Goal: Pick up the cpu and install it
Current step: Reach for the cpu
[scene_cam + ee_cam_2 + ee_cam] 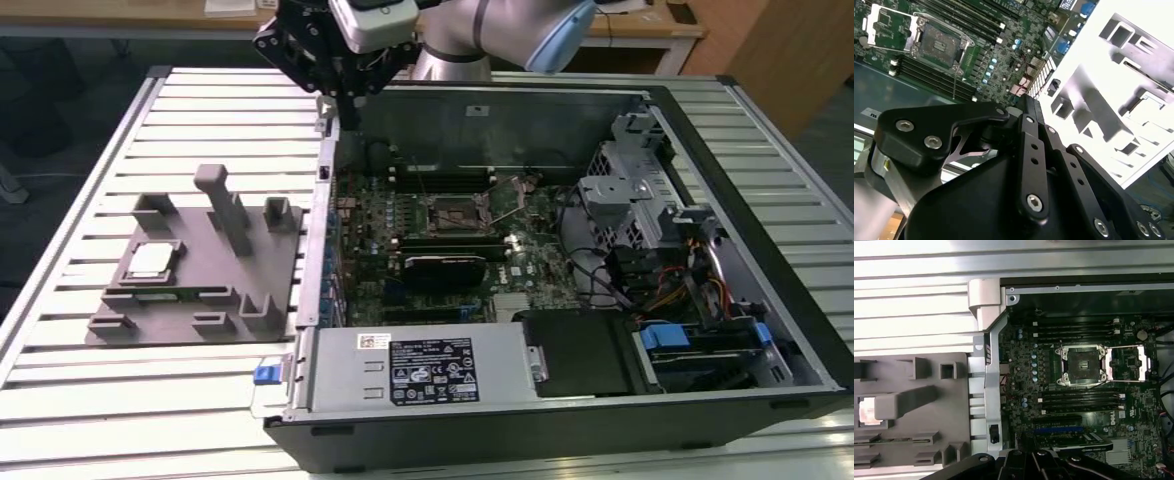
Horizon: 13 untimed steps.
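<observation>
Hand (350, 112) hangs over the case (561, 430) at its 11 o'clock corner in the exterior view, tips pointing down just above the rim. Its 2 fingers (1026, 150) are pressed together with nothing between them.

From the hand, at 4 o'clock in the exterior view, the socket (454, 212) sits mid-board inside the case. In the first wrist view the socket (1081, 365) stands open, its metal frame (1126, 362) swung back beside it.

At 8 o'clock from the hand, outside the case and close to its side wall, a grey tray (187, 310) lies on the slatted bench (80, 400). The cpu (150, 259) rests flat in a recess toward the tray's 9 o'clock side, silver lid up, well apart from the hand. A tall post (220, 200) rises from the tray at 1 o'clock from the cpu. In the first wrist view the cpu (866, 410) sits partly behind that post.
</observation>
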Tool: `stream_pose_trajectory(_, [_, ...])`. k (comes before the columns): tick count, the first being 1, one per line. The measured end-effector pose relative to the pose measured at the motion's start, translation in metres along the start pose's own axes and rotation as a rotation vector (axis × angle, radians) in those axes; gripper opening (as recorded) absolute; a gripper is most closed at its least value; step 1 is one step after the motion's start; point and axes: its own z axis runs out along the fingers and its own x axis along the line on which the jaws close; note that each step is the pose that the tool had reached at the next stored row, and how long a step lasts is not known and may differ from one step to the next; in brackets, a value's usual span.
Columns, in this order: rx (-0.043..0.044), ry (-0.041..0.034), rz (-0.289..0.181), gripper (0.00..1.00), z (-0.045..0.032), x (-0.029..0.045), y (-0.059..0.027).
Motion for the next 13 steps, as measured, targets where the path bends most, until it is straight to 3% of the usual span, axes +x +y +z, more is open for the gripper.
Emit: stream_pose_trajectory(13, [0.0, -0.0002, 0.0, 0.11, -0.0004, 0.015, -0.0011])
